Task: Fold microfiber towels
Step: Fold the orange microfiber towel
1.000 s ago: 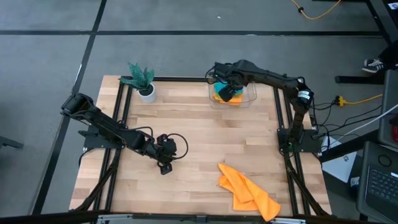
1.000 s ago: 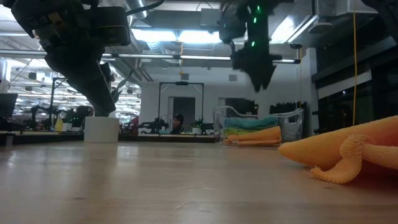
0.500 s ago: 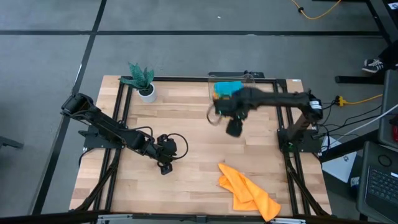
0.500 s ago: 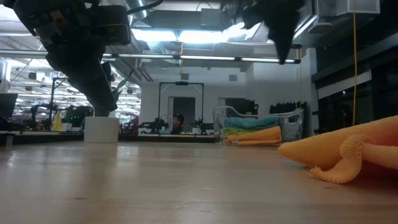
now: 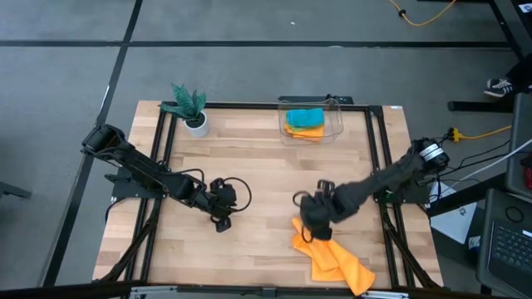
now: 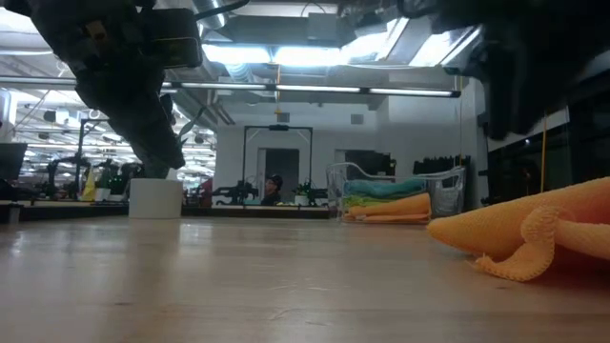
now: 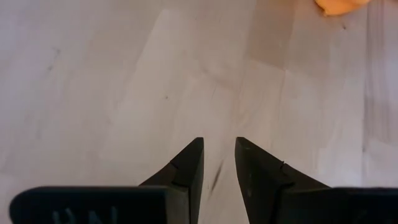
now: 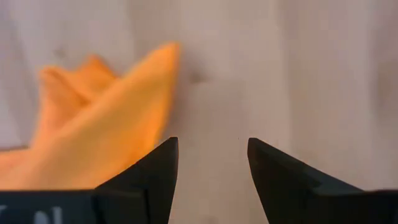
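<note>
A crumpled orange microfiber towel (image 5: pixel 331 253) lies in loose folds on the wood table near its front right; it also shows in the low view (image 6: pixel 543 233). My right gripper (image 5: pixel 309 229) hovers open over the towel's far left end; in its wrist view (image 8: pixel 208 149) bare wood lies between the fingers, with the towel (image 8: pixel 93 124) beside one finger. My left gripper (image 5: pixel 220 223) waits over bare wood left of centre, its fingers (image 7: pixel 219 146) a narrow gap apart with nothing between them. Folded towels, teal and orange (image 5: pixel 304 121), are stacked in the bin.
A clear plastic bin (image 5: pixel 332 131) stands at the far edge, right of centre, also seen in the low view (image 6: pixel 396 195). A small plant in a white pot (image 5: pixel 189 106) stands at the far left. Bare wood stretches between the two grippers.
My right gripper has swung from above the bin at the far edge toward the near edge and somewhat down, rolling as it went. It now hangs over the orange towel's far left end. The towel has not moved.
</note>
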